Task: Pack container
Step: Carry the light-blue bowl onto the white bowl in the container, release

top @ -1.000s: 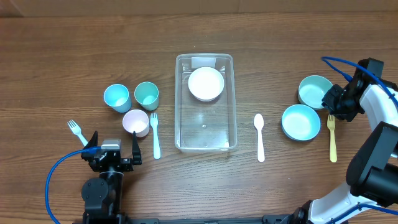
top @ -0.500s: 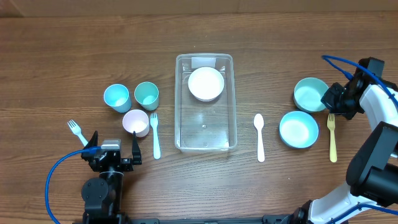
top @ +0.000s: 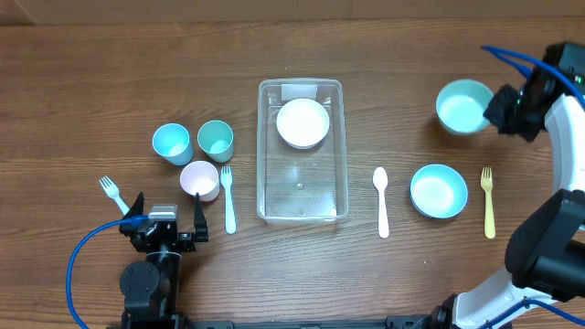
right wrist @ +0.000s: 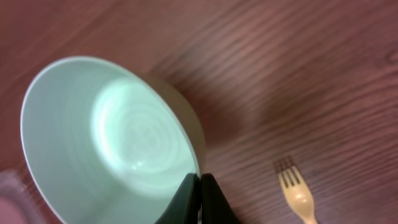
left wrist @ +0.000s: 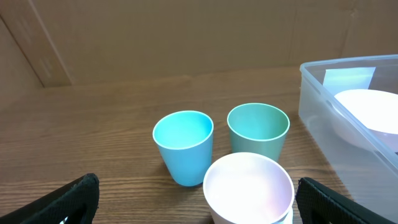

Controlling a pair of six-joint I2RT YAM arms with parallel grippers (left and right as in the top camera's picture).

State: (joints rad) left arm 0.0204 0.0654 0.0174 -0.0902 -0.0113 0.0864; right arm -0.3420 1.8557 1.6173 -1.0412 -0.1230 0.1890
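The clear plastic container (top: 303, 206) stands mid-table with a white bowl (top: 303, 122) inside at its far end; its corner shows in the left wrist view (left wrist: 323, 118). My right gripper (top: 498, 108) is shut on the rim of a pale green bowl (top: 462, 106) and holds it lifted at the far right; the right wrist view shows the fingers (right wrist: 199, 190) pinching that bowl's rim (right wrist: 118, 140). My left gripper (top: 164, 228) is open and empty, near a pink cup (top: 199, 180), which also shows in the left wrist view (left wrist: 249, 190).
A light-blue bowl (top: 439, 190), a white spoon (top: 381, 201) and a yellow fork (top: 488, 201) lie right of the container. A blue cup (top: 171, 143), a green cup (top: 216, 140), a light-blue fork (top: 228, 196) and a white fork (top: 112, 193) lie left.
My right gripper has lifted the pale green bowl and carried it up and away from the light-blue bowl toward the far right. The left arm has not moved.
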